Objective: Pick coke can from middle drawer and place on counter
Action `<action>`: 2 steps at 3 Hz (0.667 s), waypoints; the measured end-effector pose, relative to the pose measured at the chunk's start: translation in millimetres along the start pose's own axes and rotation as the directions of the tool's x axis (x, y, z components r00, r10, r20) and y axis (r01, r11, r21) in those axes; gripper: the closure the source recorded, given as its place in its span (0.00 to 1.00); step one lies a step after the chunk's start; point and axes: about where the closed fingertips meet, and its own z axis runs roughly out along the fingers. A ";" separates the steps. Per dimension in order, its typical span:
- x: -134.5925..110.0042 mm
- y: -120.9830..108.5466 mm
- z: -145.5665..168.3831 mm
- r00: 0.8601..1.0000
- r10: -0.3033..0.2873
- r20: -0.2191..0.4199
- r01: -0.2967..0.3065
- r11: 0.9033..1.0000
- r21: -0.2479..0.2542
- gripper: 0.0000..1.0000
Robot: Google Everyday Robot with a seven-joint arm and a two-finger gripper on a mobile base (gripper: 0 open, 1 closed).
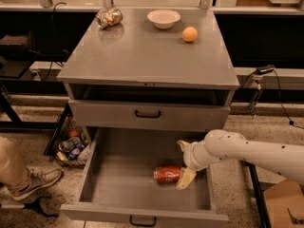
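The coke can (pixel 166 174) lies on its side on the floor of the open middle drawer (pixel 118 189), toward its right side. My gripper (pixel 184 162) hangs inside the drawer on the white arm that reaches in from the right. It is open. One cream finger (pixel 182 145) points toward the back, and the other finger (pixel 185 178) rests right beside the can's right end. The can is not between the fingers. The counter (pixel 142 56) is the cabinet's flat grey top.
On the counter's far edge are a crinkled shiny packet (pixel 109 18), a white bowl (pixel 164 18) and an orange ball (pixel 189 34). A shallower drawer (pixel 148 114) above is pulled out slightly. A person's shoe (pixel 35 182) and a basket of clutter (pixel 71 147) are at the left.
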 end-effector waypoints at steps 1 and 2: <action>9.9 0.4 39.1 0.999 -0.032 0.015 0.033 0.999 -0.018 0.00; 16.2 2.1 76.2 0.998 -0.055 0.030 0.057 0.998 -0.042 0.00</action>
